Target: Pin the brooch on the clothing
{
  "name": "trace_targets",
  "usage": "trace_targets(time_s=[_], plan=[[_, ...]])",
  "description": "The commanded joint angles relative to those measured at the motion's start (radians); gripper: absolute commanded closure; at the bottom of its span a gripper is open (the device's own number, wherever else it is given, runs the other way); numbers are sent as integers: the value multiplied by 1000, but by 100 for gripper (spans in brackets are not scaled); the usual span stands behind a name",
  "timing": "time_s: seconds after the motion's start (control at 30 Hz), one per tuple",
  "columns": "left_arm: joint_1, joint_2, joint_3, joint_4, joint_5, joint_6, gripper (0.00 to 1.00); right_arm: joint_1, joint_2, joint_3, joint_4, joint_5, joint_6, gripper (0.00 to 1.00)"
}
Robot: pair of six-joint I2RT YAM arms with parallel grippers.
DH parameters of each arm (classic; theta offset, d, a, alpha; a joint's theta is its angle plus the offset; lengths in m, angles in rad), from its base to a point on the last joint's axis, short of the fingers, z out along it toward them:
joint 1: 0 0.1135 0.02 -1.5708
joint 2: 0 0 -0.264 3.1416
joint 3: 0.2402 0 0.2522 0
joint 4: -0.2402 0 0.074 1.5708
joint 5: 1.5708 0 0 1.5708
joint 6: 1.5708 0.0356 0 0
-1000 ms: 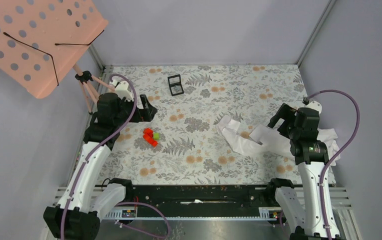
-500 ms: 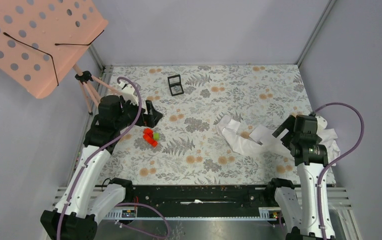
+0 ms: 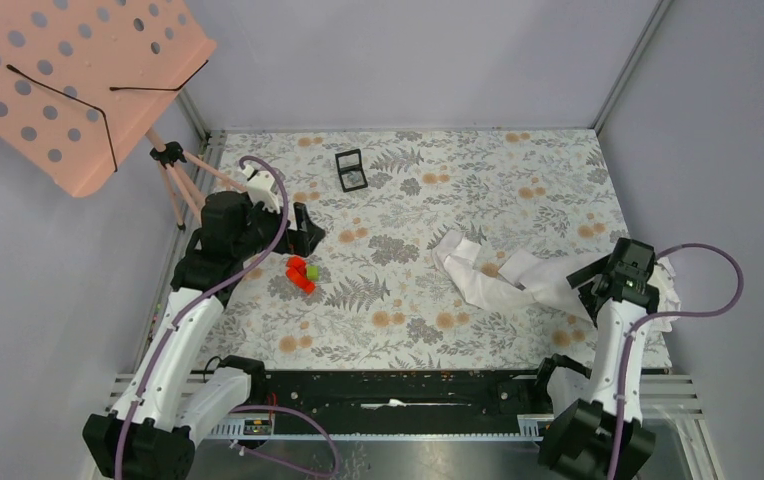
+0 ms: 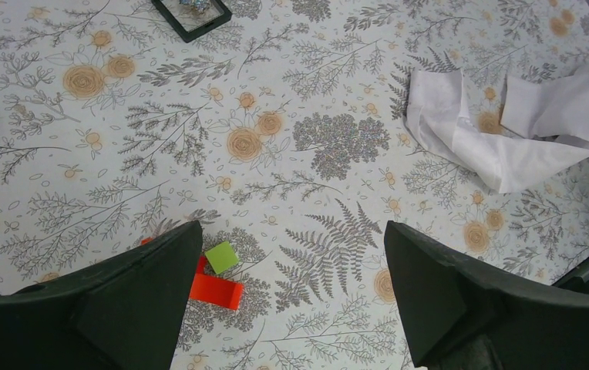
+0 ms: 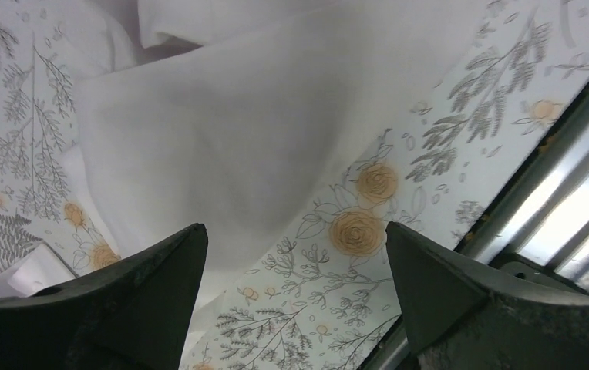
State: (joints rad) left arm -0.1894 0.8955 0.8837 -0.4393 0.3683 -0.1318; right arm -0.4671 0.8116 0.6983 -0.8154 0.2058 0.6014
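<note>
At the far middle of the floral-print table (image 3: 408, 300), shallow square black case (image 3: 350, 170) containing the pale blue-grey, flower-edged brooch (image 4: 193, 4). At right, thin creased white shirt (image 3: 518, 278), crumpled, beneath the right gripper (image 5: 293, 231), jaws apart. Left gripper (image 4: 291, 231) spread wide above small red and green blocks (image 4: 214, 291).

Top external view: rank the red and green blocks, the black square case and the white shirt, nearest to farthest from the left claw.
From the left claw:
1. red and green blocks, just on its near side.
2. black square case, farther back, slightly right.
3. white shirt, far across on the right side.
</note>
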Motion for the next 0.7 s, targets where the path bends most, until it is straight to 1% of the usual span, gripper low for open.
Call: trace_targets(time_s=[0.0, 0.17, 0.23, 0.27, 0.3, 0.4, 0.43, 0.57, 0.67], plan=[[-8, 9, 9, 44, -32, 38, 1, -7, 99, -37, 126, -136, 57, 8], [-20, 8, 11, 39, -54, 51, 1, -7, 217, -39, 219, -140, 65, 11], [-25, 5, 11, 37, -63, 54, 1, -6, 261, -40, 260, -152, 61, 21], [-26, 4, 11, 37, -66, 55, 1, -6, 283, -38, 276, -160, 63, 33], [-27, 2, 11, 37, -66, 55, 1, -7, 298, -37, 294, -178, 60, 47], [-28, -6, 15, 37, -67, 54, 1, -7, 309, -25, 331, -223, 49, 95], [-28, -10, 18, 37, -64, 52, 1, -7, 296, -9, 335, -243, 34, 100], [-30, -23, 29, 44, -48, 37, 1, -6, 232, 110, 314, -265, -25, 100], [-30, -25, 46, 51, -16, 29, 1, 24, 208, 227, 298, -331, -42, 100]])
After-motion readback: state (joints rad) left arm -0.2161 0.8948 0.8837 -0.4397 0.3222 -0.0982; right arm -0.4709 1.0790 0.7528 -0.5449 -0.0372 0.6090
